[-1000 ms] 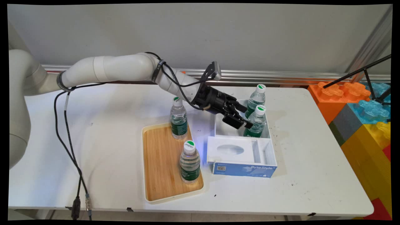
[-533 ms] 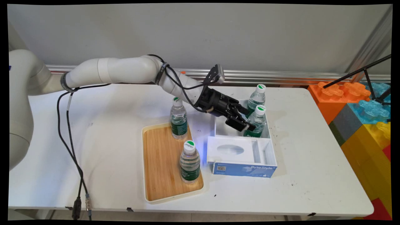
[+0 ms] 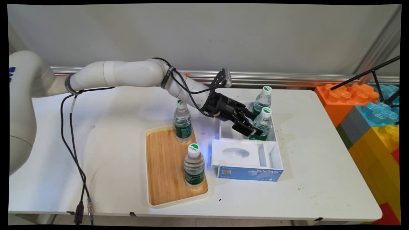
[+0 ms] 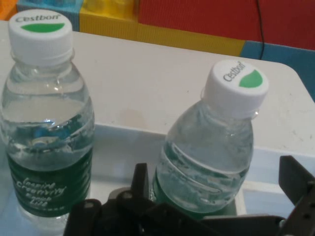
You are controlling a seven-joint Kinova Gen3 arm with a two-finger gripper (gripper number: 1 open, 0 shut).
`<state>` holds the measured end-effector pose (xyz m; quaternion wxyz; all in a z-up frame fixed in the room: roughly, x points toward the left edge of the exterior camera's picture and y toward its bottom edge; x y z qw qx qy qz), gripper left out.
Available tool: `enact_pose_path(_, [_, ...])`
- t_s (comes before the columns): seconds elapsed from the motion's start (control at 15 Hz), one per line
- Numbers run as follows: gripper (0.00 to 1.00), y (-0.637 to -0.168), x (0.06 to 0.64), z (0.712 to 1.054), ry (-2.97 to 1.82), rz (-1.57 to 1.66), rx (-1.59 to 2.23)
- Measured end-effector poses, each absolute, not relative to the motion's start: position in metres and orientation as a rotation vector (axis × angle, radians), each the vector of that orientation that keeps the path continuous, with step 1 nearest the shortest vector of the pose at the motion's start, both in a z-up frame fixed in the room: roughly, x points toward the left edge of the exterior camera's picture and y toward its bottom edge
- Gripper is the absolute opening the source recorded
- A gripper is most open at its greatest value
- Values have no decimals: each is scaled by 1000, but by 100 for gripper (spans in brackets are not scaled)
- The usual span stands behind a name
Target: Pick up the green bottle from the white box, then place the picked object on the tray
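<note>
Gripper (image 3: 250, 125): black, two-finger, fingers spread wide either side of the nearer water bottle (image 3: 262, 124), not closed on it. That bottle, white-capped and green-labelled, stands in the white box's (image 3: 273, 152) rear compartment, beside a second bottle (image 3: 262, 100). Two more bottles (image 3: 182, 121) (image 3: 194, 165) stand upright on the wooden tray (image 3: 166, 172). White table (image 3: 319, 166).

1. The tray (image 3: 161, 179) lies on the table (image 3: 319, 179), left of the box (image 3: 247, 159)
2. On the tray stand two bottles: the back bottle (image 3: 182, 123) at its far end, the front bottle (image 3: 194, 166) nearer its near right edge
3. In the box's far compartment stand two more: the near box bottle (image 3: 263, 123) (image 4: 211, 147) and, behind it, the far box bottle (image 3: 262, 99) (image 4: 47, 123)
4. The toy blocks (image 3: 370, 111) stand right of the table
</note>
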<state>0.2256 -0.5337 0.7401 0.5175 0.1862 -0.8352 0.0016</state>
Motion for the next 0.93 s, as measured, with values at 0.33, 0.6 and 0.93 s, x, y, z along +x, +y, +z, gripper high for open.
enact_pose_path(0.33, [100,-537,224,737,-2005,10,447])
enact_pose_path(0.6, [0,-539,223,736,-2001,18,444])
enact_pose_path(0.93, [0,-539,222,735,-1997,19,442])
